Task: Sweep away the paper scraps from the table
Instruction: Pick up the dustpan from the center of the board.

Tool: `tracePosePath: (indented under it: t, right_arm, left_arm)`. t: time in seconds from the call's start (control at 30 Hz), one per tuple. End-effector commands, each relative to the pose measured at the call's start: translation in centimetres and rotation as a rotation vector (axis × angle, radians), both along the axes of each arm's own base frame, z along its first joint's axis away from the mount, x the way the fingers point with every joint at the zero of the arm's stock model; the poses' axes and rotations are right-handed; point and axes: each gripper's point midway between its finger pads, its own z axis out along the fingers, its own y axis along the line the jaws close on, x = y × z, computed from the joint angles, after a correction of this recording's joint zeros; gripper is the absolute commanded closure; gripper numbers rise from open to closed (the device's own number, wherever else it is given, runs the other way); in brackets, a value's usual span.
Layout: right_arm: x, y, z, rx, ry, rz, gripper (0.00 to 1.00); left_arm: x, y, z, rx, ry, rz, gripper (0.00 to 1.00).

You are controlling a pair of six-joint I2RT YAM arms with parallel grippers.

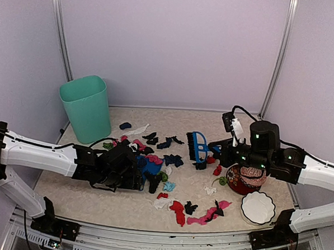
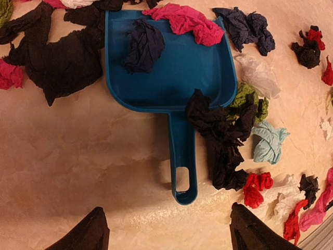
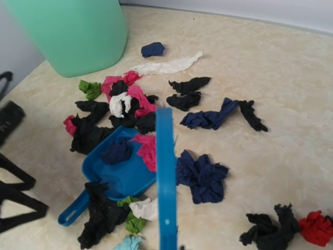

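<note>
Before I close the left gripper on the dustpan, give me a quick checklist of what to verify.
1. Left gripper open: ok, jaws stand wide apart.
2. Dustpan handle lined up with the gap between the jaws: ok, not yet gripped.
3. Handle free of clutter: not ok, a black scrap lies against its side.
4. Right gripper shut on the brush: ok.
5. Bin upright and open: ok.
6. Table swept: not ok, paper scraps lie scattered.
</note>
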Motion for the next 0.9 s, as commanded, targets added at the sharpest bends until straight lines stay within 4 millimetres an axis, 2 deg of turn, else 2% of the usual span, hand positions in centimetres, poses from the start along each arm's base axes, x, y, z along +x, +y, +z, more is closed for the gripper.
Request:
tracePosePath:
  t: [0.0,0.3,0.4,0.6,0.87]
  right_arm:
    - [0.0,-0.4,1.8,0.041,-0.027,-0.005,1.00]
    - [-0.2,-0.6,1.3,0.047,-0.026,-0.007,1.00]
    - [-0.3,-0.7,1.4,0.052,-0.028,-0.006,1.00]
    - [-0.5,-1.0,1.2,0.053,-0.024,-0.011,1.00]
    - [-0.6,-1.1,0.7,0.055,-0.015,-0.010,1.00]
  left_arm:
    - [0.3,-0.4,-0.9,0.094,0.009,-0.015,0.23]
    - [0.9,-1.6,-2.7,0.188,0.034,-0.050,0.27]
    - [1.1,-2.0,-3.1,0.205,0.038,-0.056,0.32]
    - [1.7,-2.2,-4.4,0.267,0.040,-0.059,0.36]
    - [2.5,-2.3,-5.6,0.320,0.031,-0.056,0.48]
